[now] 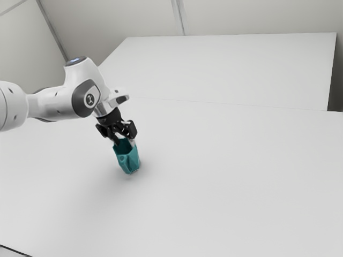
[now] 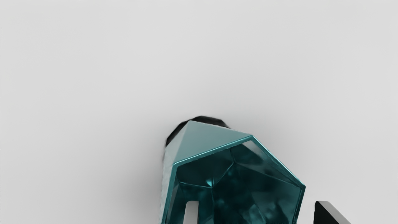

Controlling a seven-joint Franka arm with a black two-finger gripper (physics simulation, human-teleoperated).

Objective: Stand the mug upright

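Pincer (image 1: 124, 141): apart; your two fingers stand wide, with a stretch of the mug's rim between them.
One finger (image 2: 191, 214): over or within the mug's mouth; you cannot tell how deep it reaches.
Other finger (image 2: 331, 216): outside the mug, with a gap between it and the wall.
Mug (image 1: 128, 160): teal and faceted, directly below your pincer, its open mouth toward the fingers; its body slants in the exterior view, mouth toward that view's left.
In the way: the mug's own wall, between your two fingers.
Dark patch (image 2: 211, 119): just beside the mug's body, peeking out behind it; you cannot tell if it is base or shadow.
Tabletop (image 1: 225, 176): pale and plain, spreading around the mug.
Thin black line (image 1: 16, 251): well apart from the mug, at the exterior view's lower left corner.
Wall (image 1: 257, 16): pale grey, beyond the white surfaces, with a vertical strip (image 1: 179, 19) on it.
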